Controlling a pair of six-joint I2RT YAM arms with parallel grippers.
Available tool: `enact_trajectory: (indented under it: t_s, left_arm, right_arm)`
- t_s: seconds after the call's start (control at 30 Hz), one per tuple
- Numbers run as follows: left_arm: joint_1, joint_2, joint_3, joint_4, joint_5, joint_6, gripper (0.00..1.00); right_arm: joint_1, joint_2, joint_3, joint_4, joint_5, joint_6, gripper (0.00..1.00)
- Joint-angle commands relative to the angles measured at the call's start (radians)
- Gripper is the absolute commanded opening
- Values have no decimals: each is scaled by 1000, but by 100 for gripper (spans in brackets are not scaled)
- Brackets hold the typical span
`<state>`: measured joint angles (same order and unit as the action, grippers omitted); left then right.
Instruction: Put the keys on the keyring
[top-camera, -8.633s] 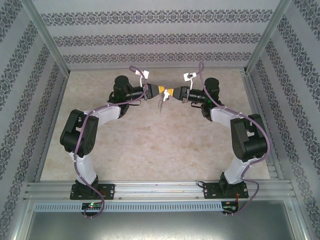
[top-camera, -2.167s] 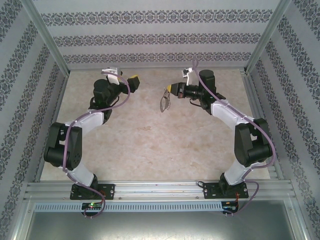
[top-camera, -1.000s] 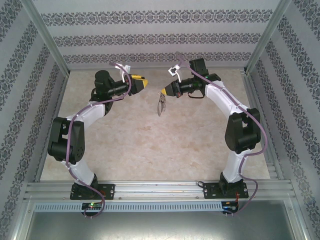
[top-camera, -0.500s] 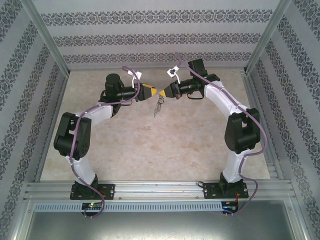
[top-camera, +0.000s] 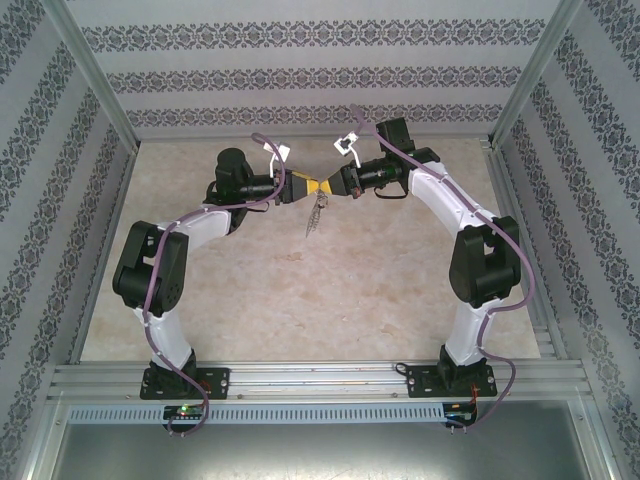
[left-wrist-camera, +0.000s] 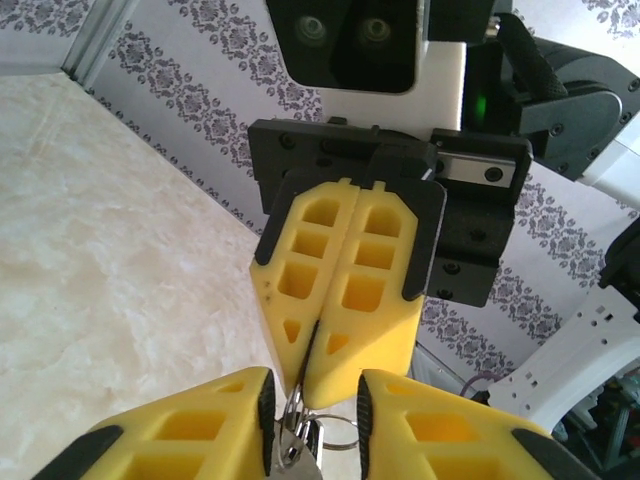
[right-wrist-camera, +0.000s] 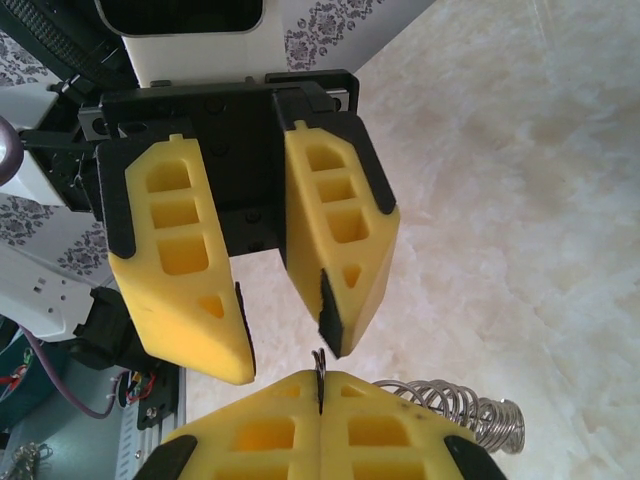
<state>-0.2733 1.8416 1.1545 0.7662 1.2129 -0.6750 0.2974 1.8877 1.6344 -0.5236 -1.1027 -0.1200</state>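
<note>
beige marbled tabletop (top-camera: 300, 300) lies beneath both arms, ringed by patterned walls. half a second earlier the left gripper (top-camera: 310, 187) stood just short of the right gripper (top-camera: 327, 186); now their yellow tips meet at upper centre, and the left jaws have narrowed yet stand apart. the right fingers (right-wrist-camera: 260, 430) are pressed together on the flat grey metal keyring (top-camera: 315, 213), which dangles below them, its long axis slanting down toward lower left.
</note>
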Motion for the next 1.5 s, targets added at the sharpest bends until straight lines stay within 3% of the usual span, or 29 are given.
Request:
enact_trajectory:
  t_s: [0.0,0.57,0.67,1.1,1.3,1.47]
  left_arm:
    - [-12,21,20,114,48,-49,27]
    - [-11,37,1,175,77,-83,29]
    - [-11,42,1,182,80,-89,22]
    - [-27,60,16,208,93,-112,20]
    - [-32,71,25,210,98,-114,13]
    - [-37,75,29,216,96,-116,12]
  right_arm:
    - [-1,-25,0,24,-44,-16,0]
    - [-32,-42,-35,84,-56,18,0]
    - [-34,-45,-40,94,-59,23,0]
    - [-32,-41,-43,102,-64,29,0]
    - [-29,-38,-46,107,-63,30,0]
    - [-27,-36,-49,108,-59,31,0]
